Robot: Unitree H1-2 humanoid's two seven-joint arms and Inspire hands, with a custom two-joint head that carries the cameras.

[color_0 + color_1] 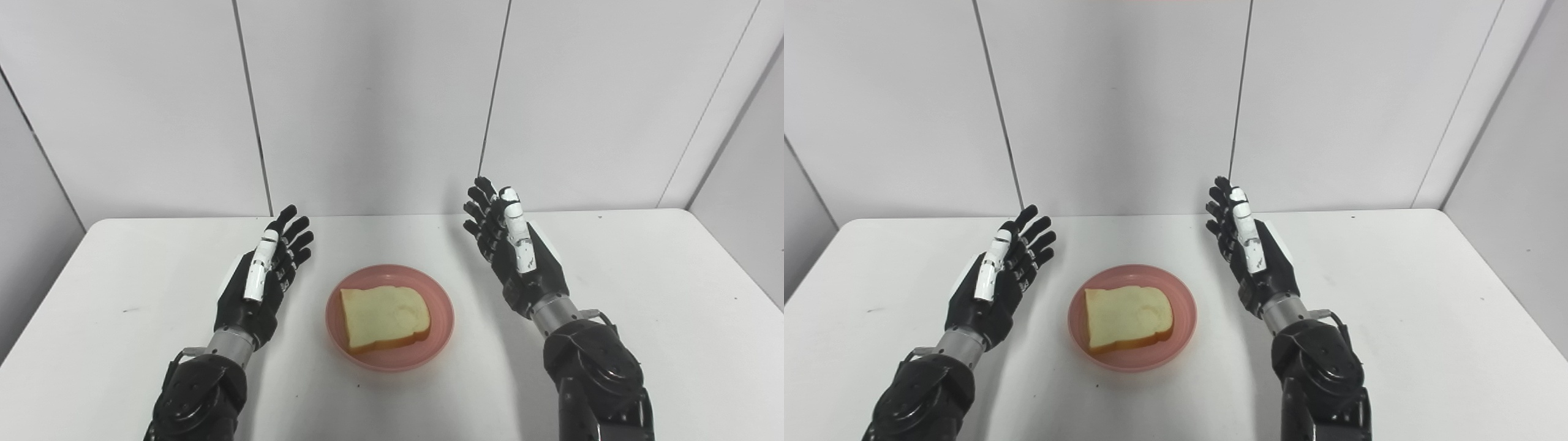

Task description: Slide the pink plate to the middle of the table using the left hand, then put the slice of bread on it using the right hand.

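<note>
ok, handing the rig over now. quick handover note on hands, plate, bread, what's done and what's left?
Left hand: open, fingers apart, holding nothing, beside the plate on its left.
Right hand: open, holding nothing, raised to the plate's right.
Pink plate: on the white table, about midway between the hands.
Slice of bread: lying flat on the plate.
Done: plate looks centred, bread is on it.
Left: nothing apparent; neither hand touches anything.

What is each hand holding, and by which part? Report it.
Nothing is held. The left hand and right hand are open on either side of the plate; the bread lies on it.
</note>
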